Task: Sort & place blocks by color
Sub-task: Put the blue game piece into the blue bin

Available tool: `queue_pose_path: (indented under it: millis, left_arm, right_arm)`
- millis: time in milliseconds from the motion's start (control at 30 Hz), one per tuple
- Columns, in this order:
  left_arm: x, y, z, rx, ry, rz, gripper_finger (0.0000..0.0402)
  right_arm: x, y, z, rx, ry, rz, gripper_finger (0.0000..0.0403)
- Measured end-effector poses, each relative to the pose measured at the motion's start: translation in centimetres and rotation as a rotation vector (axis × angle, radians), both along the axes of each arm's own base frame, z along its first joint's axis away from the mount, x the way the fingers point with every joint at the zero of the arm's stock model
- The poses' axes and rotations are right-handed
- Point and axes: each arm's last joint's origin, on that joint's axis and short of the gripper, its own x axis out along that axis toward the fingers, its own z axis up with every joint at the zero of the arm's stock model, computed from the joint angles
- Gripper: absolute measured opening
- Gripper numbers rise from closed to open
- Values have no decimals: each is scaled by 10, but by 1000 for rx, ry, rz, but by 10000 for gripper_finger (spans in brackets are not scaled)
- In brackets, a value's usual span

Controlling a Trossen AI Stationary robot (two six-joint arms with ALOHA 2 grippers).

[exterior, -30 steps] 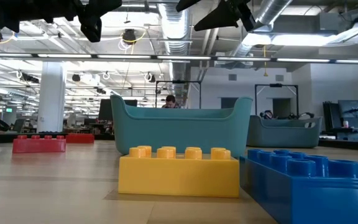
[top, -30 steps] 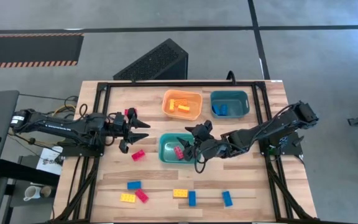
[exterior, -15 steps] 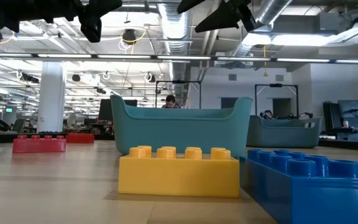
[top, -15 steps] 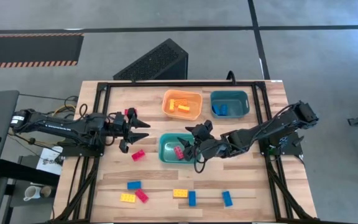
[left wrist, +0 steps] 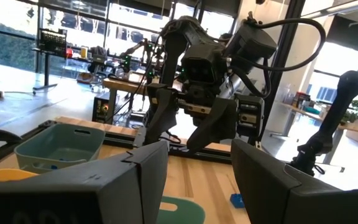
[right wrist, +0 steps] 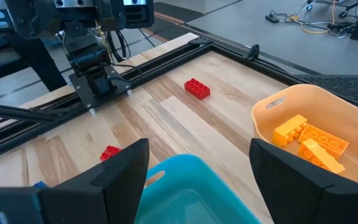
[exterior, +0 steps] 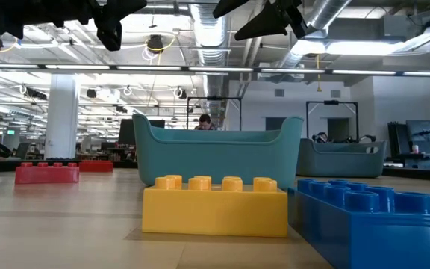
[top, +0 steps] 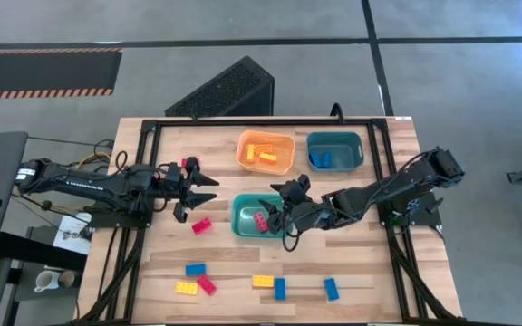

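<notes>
Both grippers are open and empty. My left gripper (top: 210, 190) (left wrist: 199, 177) hovers above the table's left part, between a red block (top: 189, 164) and another red block (top: 201, 225). My right gripper (top: 277, 205) (right wrist: 197, 168) hangs over the right rim of the middle teal bin (top: 257, 217), which holds a red block (top: 260, 219). Several red, yellow and blue blocks lie flat along the near edge, among them a yellow one (top: 263, 281) (exterior: 215, 205) and a blue one (top: 280, 288) (exterior: 372, 217).
At the far side stand an orange bin (top: 265, 152) (right wrist: 316, 124) holding yellow blocks and a teal bin (top: 334, 150) holding blue blocks. A black frame (top: 152, 127) borders the table. Bare wood lies between the bins and the near row of blocks.
</notes>
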Motion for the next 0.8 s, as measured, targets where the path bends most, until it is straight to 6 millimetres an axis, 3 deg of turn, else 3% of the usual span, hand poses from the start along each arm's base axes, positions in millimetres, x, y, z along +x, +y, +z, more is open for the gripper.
queue_pose_path:
  millis: [267,633,800]
  left_arm:
    - [0,0,0,-1,0,-1,162]
    - [0,0,0,-2,3,-1,162]
    - [0,0,-1,0,6,-7,162]
  right_arm:
    - [0,0,-1,4,4,-3,302]
    - [9,-8,-18,48,52,-10,302]
    - [8,-6,-22,117,100,69,302]
